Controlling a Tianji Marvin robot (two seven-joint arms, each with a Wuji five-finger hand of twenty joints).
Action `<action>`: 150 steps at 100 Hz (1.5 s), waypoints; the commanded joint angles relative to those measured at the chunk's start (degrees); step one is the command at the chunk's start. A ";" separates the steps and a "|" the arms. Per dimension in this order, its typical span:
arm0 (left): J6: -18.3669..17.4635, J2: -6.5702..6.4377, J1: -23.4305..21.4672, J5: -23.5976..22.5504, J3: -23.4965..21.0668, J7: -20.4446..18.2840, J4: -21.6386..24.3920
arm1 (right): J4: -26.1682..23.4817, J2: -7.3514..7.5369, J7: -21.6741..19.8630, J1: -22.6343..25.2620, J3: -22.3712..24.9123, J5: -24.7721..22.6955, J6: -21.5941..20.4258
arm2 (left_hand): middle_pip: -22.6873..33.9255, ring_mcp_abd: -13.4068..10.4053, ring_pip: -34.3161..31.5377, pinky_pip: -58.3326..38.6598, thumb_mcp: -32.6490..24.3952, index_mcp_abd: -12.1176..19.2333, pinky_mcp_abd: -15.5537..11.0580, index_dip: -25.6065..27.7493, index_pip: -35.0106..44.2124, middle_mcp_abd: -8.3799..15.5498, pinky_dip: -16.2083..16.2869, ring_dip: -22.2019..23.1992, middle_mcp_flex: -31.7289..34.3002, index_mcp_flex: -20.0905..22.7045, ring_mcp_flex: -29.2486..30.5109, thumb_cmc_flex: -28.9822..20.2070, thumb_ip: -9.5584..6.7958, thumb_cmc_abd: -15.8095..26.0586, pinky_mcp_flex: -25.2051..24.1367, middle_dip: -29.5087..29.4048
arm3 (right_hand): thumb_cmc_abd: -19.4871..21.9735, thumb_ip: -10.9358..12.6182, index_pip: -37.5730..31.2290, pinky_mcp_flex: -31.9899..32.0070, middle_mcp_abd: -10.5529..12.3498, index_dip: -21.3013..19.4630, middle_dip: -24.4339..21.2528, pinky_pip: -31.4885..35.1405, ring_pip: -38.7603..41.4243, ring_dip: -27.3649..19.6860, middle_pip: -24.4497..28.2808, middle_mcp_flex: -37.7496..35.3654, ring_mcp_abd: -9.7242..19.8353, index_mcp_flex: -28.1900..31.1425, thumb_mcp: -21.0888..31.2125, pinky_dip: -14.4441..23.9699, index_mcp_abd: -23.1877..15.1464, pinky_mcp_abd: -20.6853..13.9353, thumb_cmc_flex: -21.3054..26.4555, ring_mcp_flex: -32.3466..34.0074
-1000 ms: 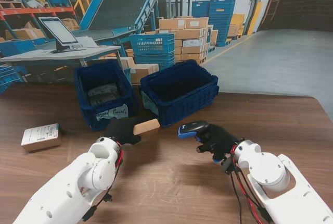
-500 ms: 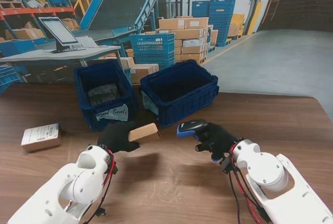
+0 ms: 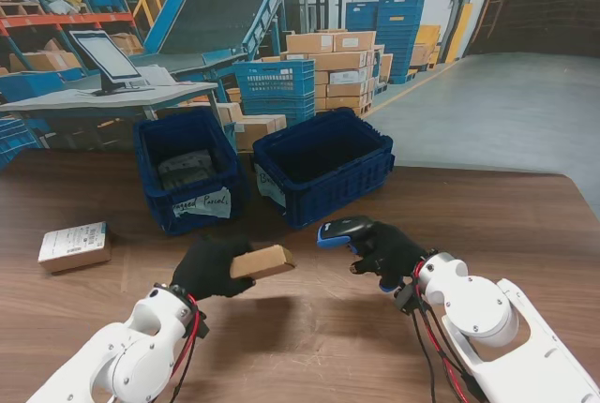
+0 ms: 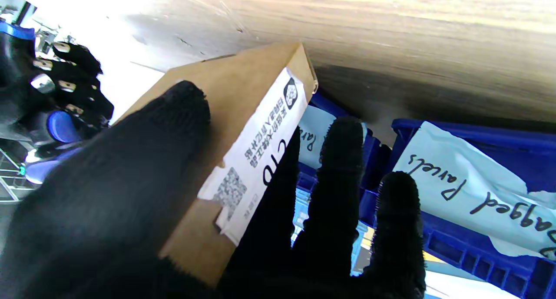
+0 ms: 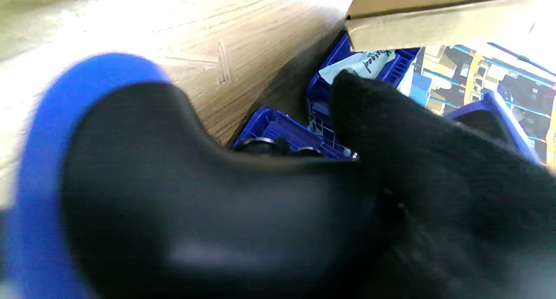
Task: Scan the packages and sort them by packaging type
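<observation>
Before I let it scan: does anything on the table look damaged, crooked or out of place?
Only the paper label on the left blue plastic crate: it hangs crooked with torn edges, though "Parcels" stays readable. The small brown cardboard box in the left hand looks intact.

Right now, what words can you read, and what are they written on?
"agged Parcels": handwritten paper label on the blue bin; its start is cut off.
"C70", roughly: white sticker on the cardboard box in the left robot hand; small print and codes unreadable.
Label on the other box: too small.
</observation>
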State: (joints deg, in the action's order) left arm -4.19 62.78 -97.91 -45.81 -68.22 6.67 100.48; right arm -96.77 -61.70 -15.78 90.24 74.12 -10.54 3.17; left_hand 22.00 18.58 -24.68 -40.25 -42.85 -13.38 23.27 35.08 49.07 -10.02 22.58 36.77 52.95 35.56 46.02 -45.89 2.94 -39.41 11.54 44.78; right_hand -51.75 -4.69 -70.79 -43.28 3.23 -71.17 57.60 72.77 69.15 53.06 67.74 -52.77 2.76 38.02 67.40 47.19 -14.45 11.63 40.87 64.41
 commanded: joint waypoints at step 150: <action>-5.71 -1.90 3.85 -0.75 5.52 -8.58 -6.04 | -1.33 -0.14 -2.21 1.34 1.41 0.18 0.95 | 3.38 -1.95 8.64 7.80 -3.38 4.54 -2.90 -1.91 -10.89 0.40 -2.72 -7.53 -14.66 0.23 -11.86 3.28 -1.80 6.91 -6.03 -17.55 | 2.96 0.14 -4.13 -0.08 -0.68 -2.75 0.47 -0.08 1.89 1.38 -0.17 0.90 2.02 3.14 0.88 0.30 -3.49 0.03 4.77 0.95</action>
State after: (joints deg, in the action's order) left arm -10.15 60.87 -93.90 -46.52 -62.95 -0.89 93.93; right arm -97.43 -61.61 -17.12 91.22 75.48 -10.29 3.79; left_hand 26.21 17.88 -17.66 -34.13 -42.16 -10.92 21.40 32.56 39.23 -9.54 20.61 30.05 40.80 35.66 36.40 -45.03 2.90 -36.38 7.16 27.73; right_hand -51.75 -4.69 -70.79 -43.28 3.23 -71.17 57.60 72.76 69.15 53.06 67.74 -52.77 2.76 38.02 67.40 47.19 -14.44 11.71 40.87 64.41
